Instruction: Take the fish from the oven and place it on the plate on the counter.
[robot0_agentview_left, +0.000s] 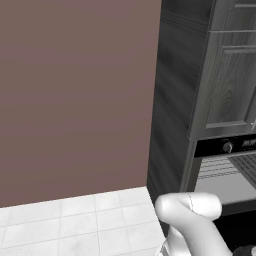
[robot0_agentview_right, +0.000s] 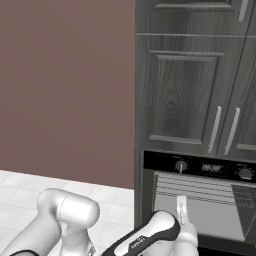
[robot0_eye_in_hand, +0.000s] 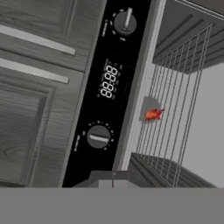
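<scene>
A white robot arm with dark joints stands before a tall bank of dark grey wood-grain cabinets (robot0_agentview_right: 190, 95) beside a plain brownish-pink wall (robot0_agentview_right: 65, 85), over a pale tiled floor (robot0_agentview_left: 75, 220). Set into the cabinets is a built-in black oven (robot0_agentview_right: 200, 200) with a black control panel carrying a round knob (robot0_eye_in_hand: 125, 21), a small digital display (robot0_eye_in_hand: 109, 81) and a second knob lower down; its cavity stands open, showing grey wire racks (robot0_eye_in_hand: 175, 109) and light grey inner walls. In the hand view, a tiny slim red-orange fish (robot0_eye_in_hand: 152, 114) lies on a rack just inside the opening, close to the edge nearest the control panel. The gripper (robot0_eye_in_hand: 112, 178) sits at the bottom of that view, its two dark finger tips pressed together with nothing between them, well short of the fish. In the right base view the forearm reaches toward the lower part of the oven opening. The task appears to be at its first step, the approach to the fish; nothing has been picked up. The next move likely calls for spreading the fingers, advancing into the cavity, and lining up over the small fish without catching the rack wires.
</scene>
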